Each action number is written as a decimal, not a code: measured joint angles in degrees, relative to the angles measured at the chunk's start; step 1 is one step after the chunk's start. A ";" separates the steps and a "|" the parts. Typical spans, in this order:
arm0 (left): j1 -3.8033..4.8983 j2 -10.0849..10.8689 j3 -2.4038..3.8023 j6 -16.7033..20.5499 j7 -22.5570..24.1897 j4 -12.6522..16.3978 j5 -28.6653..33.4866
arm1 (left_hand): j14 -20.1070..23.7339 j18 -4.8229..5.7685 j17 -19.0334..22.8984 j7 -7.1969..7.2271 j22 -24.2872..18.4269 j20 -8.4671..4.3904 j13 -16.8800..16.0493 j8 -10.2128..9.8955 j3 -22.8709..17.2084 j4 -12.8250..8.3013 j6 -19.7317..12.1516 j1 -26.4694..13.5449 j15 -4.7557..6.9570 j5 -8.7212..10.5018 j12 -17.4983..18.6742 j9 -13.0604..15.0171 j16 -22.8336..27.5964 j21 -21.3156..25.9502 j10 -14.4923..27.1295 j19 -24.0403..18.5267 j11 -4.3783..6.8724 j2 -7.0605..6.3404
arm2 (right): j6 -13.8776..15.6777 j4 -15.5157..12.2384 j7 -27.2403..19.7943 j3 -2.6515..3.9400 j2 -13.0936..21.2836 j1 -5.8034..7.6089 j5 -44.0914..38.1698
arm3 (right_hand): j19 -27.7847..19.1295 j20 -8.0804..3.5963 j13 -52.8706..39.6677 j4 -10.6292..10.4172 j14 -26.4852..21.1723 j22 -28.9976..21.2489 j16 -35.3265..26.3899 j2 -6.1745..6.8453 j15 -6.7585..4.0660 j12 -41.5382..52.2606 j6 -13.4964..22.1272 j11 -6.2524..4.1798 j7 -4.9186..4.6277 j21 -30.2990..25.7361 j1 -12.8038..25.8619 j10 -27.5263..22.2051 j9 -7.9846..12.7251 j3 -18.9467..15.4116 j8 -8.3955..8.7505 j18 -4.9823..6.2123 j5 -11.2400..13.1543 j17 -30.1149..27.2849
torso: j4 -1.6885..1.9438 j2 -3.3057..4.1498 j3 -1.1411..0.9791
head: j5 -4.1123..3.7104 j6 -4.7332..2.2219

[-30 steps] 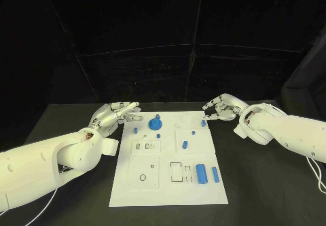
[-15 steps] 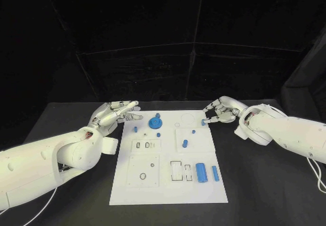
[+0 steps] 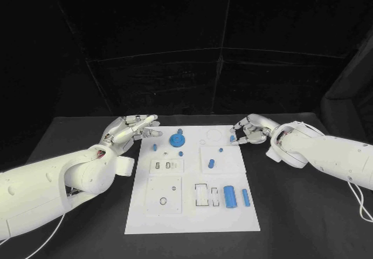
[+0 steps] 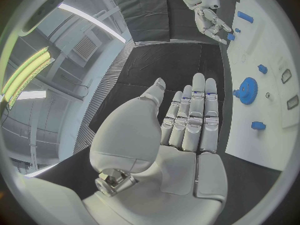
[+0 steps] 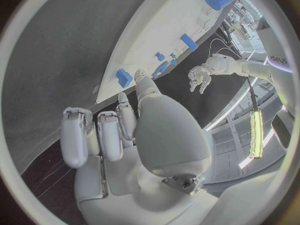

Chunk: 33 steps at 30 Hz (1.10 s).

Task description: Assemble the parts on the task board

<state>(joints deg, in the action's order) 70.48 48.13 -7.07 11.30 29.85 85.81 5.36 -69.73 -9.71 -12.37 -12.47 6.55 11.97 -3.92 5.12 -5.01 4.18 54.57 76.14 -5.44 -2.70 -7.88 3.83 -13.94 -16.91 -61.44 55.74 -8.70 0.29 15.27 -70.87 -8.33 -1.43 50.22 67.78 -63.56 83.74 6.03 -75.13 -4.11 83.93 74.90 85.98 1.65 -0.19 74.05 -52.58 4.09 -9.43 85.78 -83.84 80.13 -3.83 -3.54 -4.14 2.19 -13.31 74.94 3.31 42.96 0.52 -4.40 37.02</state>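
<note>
Reaching in at the far right corner of the task board (image 3: 193,216), the right hand (image 3: 250,129) has its fingertips at a small blue peg (image 3: 232,138) standing there; whether it actually grips the peg I cannot tell. The left hand (image 3: 130,128) hovers flat and empty, fingers straight, beside the board's far left edge on the black surface (image 3: 311,216). A blue gear (image 3: 177,141) looks seated, but two blue cylinders (image 3: 230,196) lie loose near the front, so I'd judge much remains.
</note>
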 measured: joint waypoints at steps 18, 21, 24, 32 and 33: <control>-0.01 -0.06 0.00 -0.03 -0.04 -0.14 0.00 | 0.00 0.00 -0.05 0.00 0.01 0.00 0.00 0.00 0.00 0.00 0.00 0.00 0.00 0.00 0.00 0.00 0.00 0.00 -0.20 0.00 -0.20 0.00 | -0.49 1.68 1.04 0.00 -1.46 -0.44 -2.02 | 0.22 -0.23 -3.72 1.90 0.11 0.00 0.60 -3.44 -0.55 1.64 -6.13 0.09 1.49 0.59 -0.83 0.96 -0.35 3.20 -2.00 0.00 2.79 -0.01 | 0.04 -0.04 0.00 | -0.06 0.23; -0.01 -0.07 0.00 -0.04 -0.05 -0.16 0.00 | 0.00 0.00 -0.05 0.00 0.01 0.00 0.00 0.00 0.00 0.00 0.00 0.00 0.00 0.00 0.00 0.00 0.00 0.00 -0.20 0.00 -0.20 0.00 | -0.56 1.84 1.13 0.01 -1.74 -0.52 -2.29 | 0.24 -0.24 -3.88 2.13 0.02 0.00 0.61 -3.44 -0.65 1.65 -6.51 0.09 1.49 0.59 -0.83 0.97 -0.35 3.44 -2.00 0.00 3.03 -0.01 | 0.04 -0.04 0.00 | -0.13 0.28; -0.01 -0.08 0.00 -0.06 -0.06 -0.19 0.00 | 0.00 0.00 -0.05 0.00 -0.05 0.00 0.00 0.00 0.00 0.00 0.00 0.00 0.00 0.00 0.00 0.00 0.00 0.00 -0.20 0.00 -0.20 0.00 | -0.57 1.94 1.20 0.01 -1.79 -0.59 -2.52 | 0.22 -0.63 -3.88 2.53 0.02 0.00 0.60 -3.44 -0.66 1.65 -6.88 0.08 1.74 0.59 -0.83 0.97 -0.26 3.84 -2.00 0.00 3.78 -0.01 | 0.02 -0.04 0.00 | -0.19 0.38; -0.01 -0.07 0.00 -0.09 -0.11 -0.25 0.00 | 0.00 0.00 -0.04 0.00 -0.05 0.00 0.00 0.00 0.00 0.00 0.00 0.00 0.00 0.00 0.00 0.00 0.00 0.00 -0.20 0.00 -0.20 0.00 | -0.49 2.07 1.38 0.02 -1.86 -0.66 -3.06 | 0.22 -0.63 -4.08 2.54 0.02 0.04 0.60 -3.43 -0.65 1.66 -7.20 -0.15 1.67 0.59 -0.83 1.19 -0.12 4.15 -2.00 0.01 4.12 -0.02 | -0.05 -0.04 0.00 | -0.26 0.54; -0.01 -0.06 0.00 -0.10 -0.12 -0.25 0.00 | 0.00 0.00 -0.04 0.00 -0.05 0.00 0.00 0.00 0.00 0.00 0.00 0.00 0.00 0.00 0.00 0.00 0.00 0.00 -0.20 0.00 -0.20 0.00 | -0.42 2.07 1.40 0.02 -1.87 -0.67 -3.11 | 0.22 -0.63 -4.08 2.54 0.03 0.04 0.60 -3.43 -0.67 1.67 -7.28 -0.15 1.74 0.59 -0.83 1.19 -0.12 4.15 -2.00 0.01 4.12 -0.02 | -0.05 -0.04 0.00 | -0.26 0.55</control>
<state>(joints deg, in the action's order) 70.47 48.06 -7.07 11.20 29.73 85.56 5.36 -69.73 -9.71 -12.41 -12.47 6.50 11.97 -3.92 5.12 -5.01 4.18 54.57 76.14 -5.44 -2.70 -7.88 3.83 -13.94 -16.91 -61.63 55.74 -8.90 0.29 14.85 -68.80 -6.94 -1.42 48.35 67.11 -66.67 83.96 5.40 -79.21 -1.58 83.96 74.95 86.59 -1.78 -0.86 75.73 -59.86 3.95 -7.69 86.37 -84.67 81.32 -3.95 0.61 -6.14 2.20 -9.19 74.92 3.26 42.92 0.52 -4.66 37.57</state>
